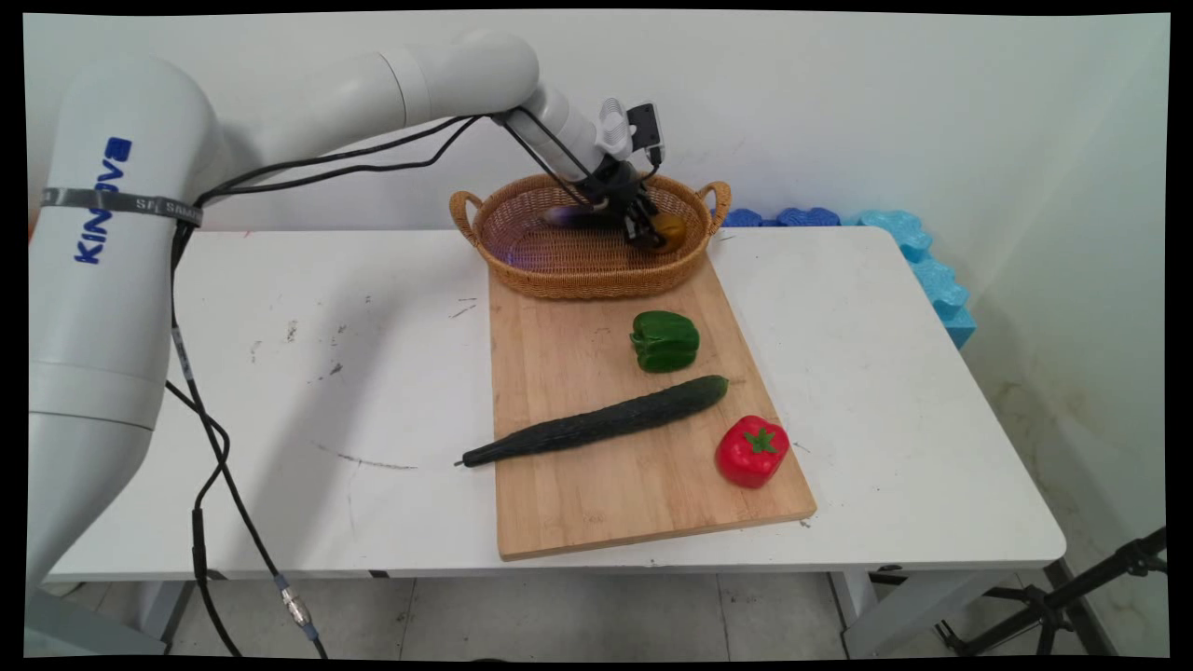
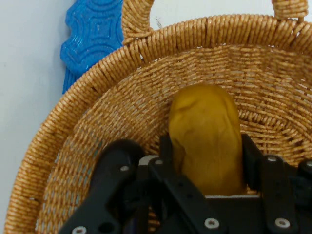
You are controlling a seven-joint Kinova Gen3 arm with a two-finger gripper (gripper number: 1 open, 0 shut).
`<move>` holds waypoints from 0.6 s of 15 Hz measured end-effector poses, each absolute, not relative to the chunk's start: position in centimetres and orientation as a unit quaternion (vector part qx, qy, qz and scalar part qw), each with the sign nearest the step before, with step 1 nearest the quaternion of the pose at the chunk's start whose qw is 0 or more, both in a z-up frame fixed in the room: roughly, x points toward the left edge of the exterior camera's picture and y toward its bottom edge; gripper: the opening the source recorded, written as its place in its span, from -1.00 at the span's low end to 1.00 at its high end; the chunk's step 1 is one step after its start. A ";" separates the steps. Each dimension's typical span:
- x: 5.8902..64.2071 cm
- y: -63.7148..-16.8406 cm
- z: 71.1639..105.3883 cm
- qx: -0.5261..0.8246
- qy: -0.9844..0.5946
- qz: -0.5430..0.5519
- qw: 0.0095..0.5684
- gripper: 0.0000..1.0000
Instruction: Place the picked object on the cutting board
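Note:
My gripper [image 1: 652, 233] reaches down into the right end of a woven wicker basket [image 1: 596, 280] at the back of the table. It is shut on a yellow-brown potato [image 1: 671, 228]. In the hand view the potato [image 2: 207, 136] stands between the two black fingers [image 2: 251, 156], which touch its sides, low over the basket's floor and close to its inner wall [image 2: 97, 97]. One basket handle [image 2: 136, 19] shows at the top.
A wooden cutting board [image 1: 643, 503] lies in front of the basket, bearing a green pepper [image 1: 665, 340], a long dark cucumber [image 1: 601, 421] and a red pepper [image 1: 751, 450]. Blue foam [image 1: 932, 270] lines the table's far right edge. Black cables [image 1: 200, 438] hang at the left.

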State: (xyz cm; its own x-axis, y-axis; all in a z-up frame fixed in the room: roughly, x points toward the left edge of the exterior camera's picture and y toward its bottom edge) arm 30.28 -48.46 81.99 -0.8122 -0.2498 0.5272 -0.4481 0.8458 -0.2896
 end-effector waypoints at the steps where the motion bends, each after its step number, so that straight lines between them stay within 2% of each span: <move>1: 30.2 -48.4 81.9 0.188 -0.930 0.204 0.242 -1.00; 9: 30.1 -47.9 82.8 0.189 -0.928 0.210 0.243 -1.00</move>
State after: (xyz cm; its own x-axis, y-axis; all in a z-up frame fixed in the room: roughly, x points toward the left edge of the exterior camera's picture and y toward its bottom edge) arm 30.14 -47.88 82.84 -0.8110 -0.2485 0.5297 -0.4519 0.8410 -0.2974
